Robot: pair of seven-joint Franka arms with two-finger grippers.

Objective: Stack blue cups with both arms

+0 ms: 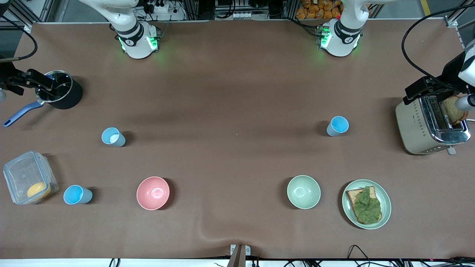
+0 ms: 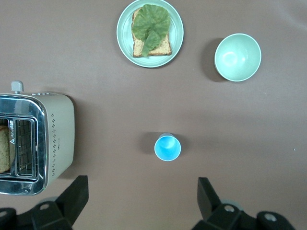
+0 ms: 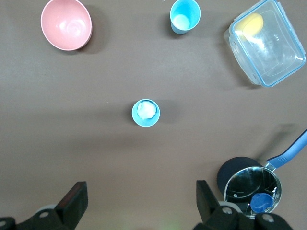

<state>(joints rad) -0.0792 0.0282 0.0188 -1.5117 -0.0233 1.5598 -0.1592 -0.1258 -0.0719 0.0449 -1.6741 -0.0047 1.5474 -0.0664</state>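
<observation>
While both grippers' fingers (image 2: 72, 201) (image 3: 72, 201) spread wide, apparently high, blue cups (image 2: 167, 147) (image 3: 146, 112) stand apart.

Cups, blue: three. One (image 1: 337, 126) nearer the toaster (image 1: 430, 126); one (image 1: 113, 137) and one (image 1: 77, 195) well apart from it, toward the right arm's end.
Bowls: two. Green (image 1: 303, 191) nearer the toaster, pink (image 1: 153, 193) farther from it.
Plates: one (image 1: 384, 218), nearer the front camera than the toaster, bearing one bread slice topped with lettuce (image 1: 365, 204).
Toasters: one, bread in its slot.
Pots: one (image 1: 61, 89), blue handle, at the right arm's end.
Clear boxes: one (image 1: 26, 176), one yellow item inside.
Arms: two.
</observation>
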